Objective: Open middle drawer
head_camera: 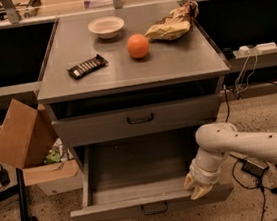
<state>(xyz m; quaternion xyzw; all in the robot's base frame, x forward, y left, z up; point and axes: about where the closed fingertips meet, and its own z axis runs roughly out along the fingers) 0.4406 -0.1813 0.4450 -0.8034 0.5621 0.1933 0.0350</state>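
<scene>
A grey metal cabinet (134, 77) fills the middle of the scene, seen from the front and a little above. The middle drawer (111, 212) is pulled well out of the cabinet's lower front, so its shallow grey tray lies open toward me. A small dark pull handle (154, 208) sits at the centre of its flat front. Above it, an upper drawer (189, 112) with its own dark handle sits pushed in. The robot's white arm (249, 147) reaches in from the cabinet's right side and bends down. Its pale pincer (198, 188) rests at the right end of the open drawer's front edge, touching it. The pincer is slightly open. On the cabinet's tabletop, a white bowl (106, 26) stands toward the back. An orange (138, 46) sits near the middle, and a crumpled yellow-brown bag (173, 23) lies at the back right. A dark wrapped bar (88, 66) lies toward the front left. On the floor left of the cabinet, a brown cardboard box (23, 134) leans at a tilt.
</scene>
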